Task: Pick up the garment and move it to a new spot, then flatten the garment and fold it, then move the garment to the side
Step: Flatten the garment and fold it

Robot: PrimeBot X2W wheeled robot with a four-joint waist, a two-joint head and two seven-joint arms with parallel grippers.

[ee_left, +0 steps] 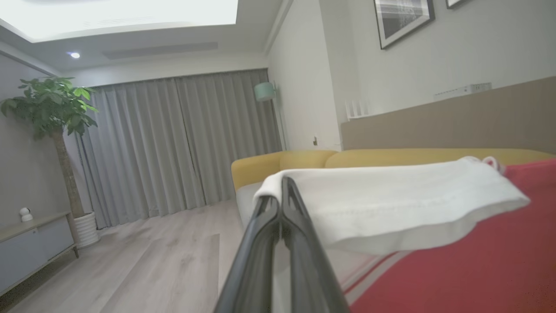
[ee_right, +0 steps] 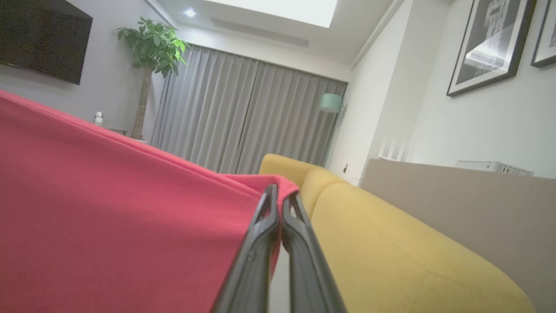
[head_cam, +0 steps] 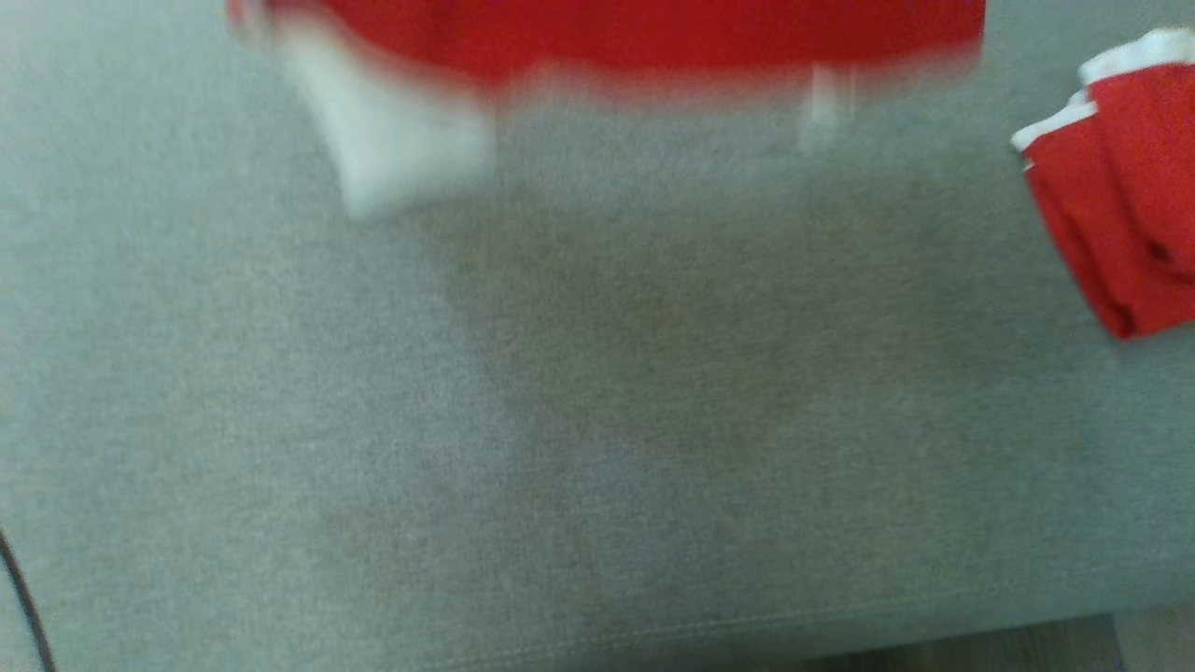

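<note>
A red garment with white trim (head_cam: 607, 37) hangs blurred along the top of the head view, a white sleeve (head_cam: 392, 149) drooping at its left. My left gripper (ee_left: 281, 187) is shut on the white sleeve (ee_left: 391, 200), with red cloth (ee_left: 478, 261) spreading to the right. In the right wrist view my right gripper (ee_right: 278, 195) is shut on a corner of the red cloth (ee_right: 108, 208), which stretches off to the left. The garment is held up in the air between both grippers.
Below lies the grey seat of a sofa (head_cam: 467, 420), its front edge at the bottom. A second folded red and white garment (head_cam: 1120, 187) rests at the right. Yellow sofa backs (ee_right: 391, 243), curtains (ee_left: 173, 143) and a potted plant (ee_left: 52, 113) stand beyond.
</note>
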